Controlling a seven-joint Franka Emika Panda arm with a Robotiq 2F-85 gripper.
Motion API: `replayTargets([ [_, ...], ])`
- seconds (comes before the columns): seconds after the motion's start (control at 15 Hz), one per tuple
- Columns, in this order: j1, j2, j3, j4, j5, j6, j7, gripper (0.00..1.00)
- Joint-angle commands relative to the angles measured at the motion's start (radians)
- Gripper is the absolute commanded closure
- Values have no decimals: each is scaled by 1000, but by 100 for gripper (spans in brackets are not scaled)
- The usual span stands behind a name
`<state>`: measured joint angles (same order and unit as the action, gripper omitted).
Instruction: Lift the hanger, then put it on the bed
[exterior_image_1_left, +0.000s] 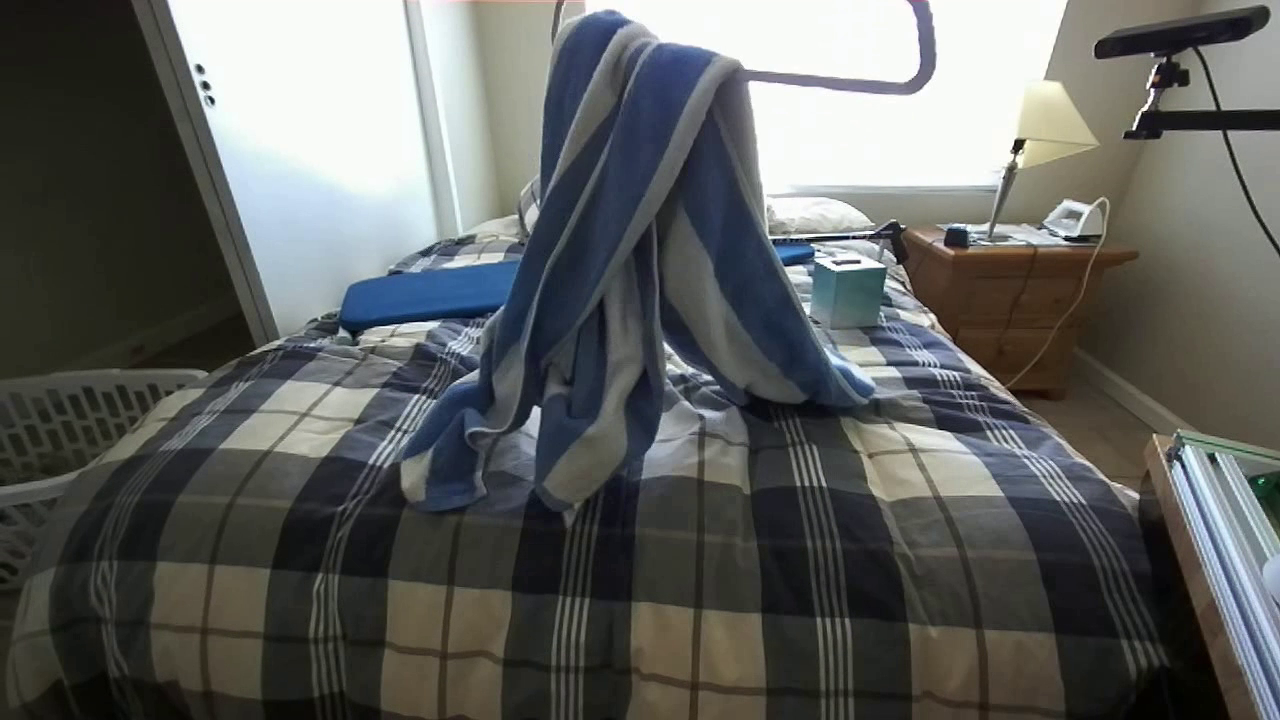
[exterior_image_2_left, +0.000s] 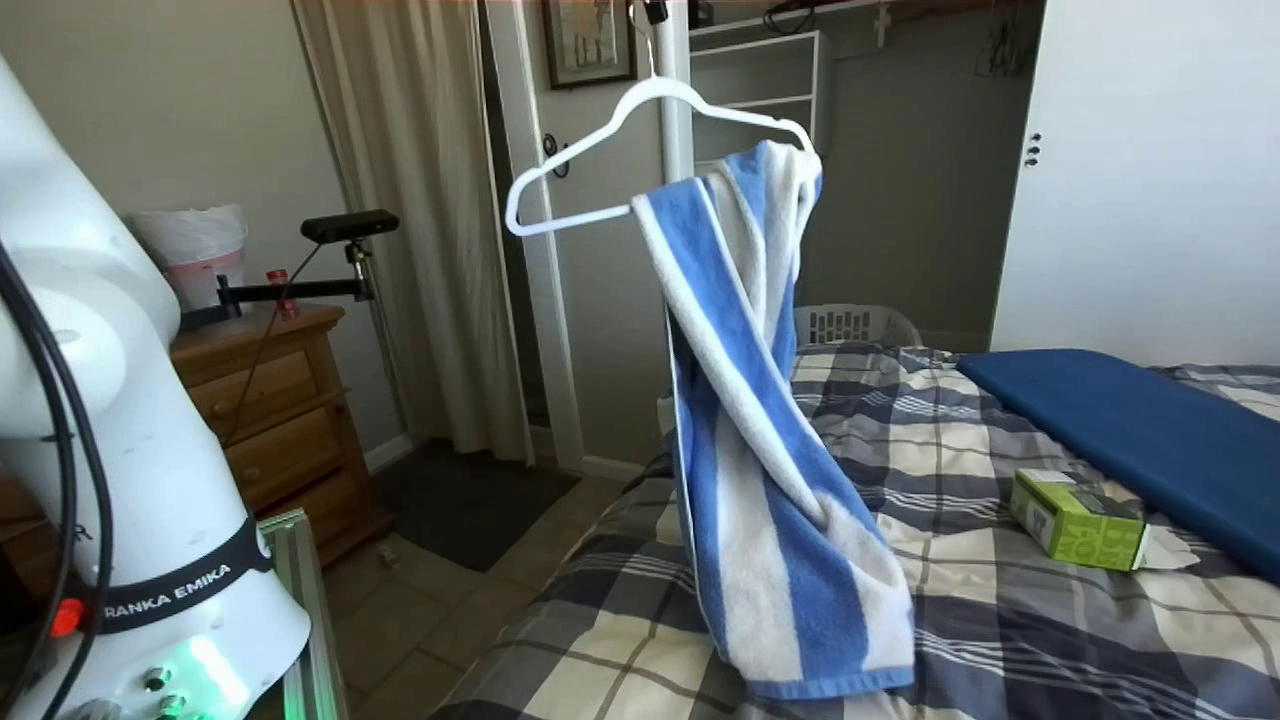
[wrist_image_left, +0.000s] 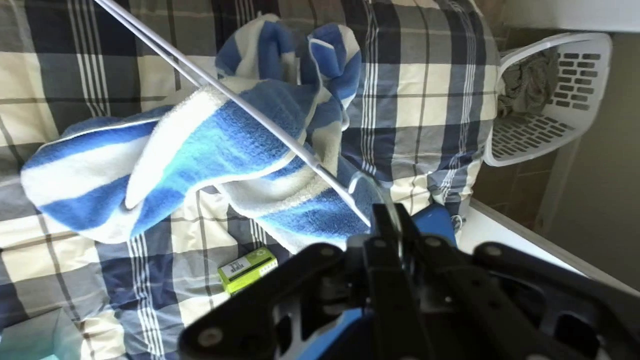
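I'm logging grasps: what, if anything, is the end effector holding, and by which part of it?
The end effector pinches the hanger by its hook; the striped towel drapes over the hanger.

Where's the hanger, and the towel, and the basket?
Hanger (exterior_image_2_left: 656, 88): in an exterior view, on the arch under its hook.
Towel (exterior_image_2_left: 768, 450): in an exterior view, on its hanging stripes.
Basket (wrist_image_left: 575, 82): in the wrist view, on its slotted wall.

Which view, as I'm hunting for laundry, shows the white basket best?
The wrist view: it looks into the white basket from above, so slotted sides and inside show. In both exterior views, only part shows past the bed.
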<state>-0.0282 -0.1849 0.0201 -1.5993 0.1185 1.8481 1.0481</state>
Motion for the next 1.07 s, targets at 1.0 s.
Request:
replayTargets([
  [1.0, -19, -108, 23, 47, -45, -24, 18, 99],
])
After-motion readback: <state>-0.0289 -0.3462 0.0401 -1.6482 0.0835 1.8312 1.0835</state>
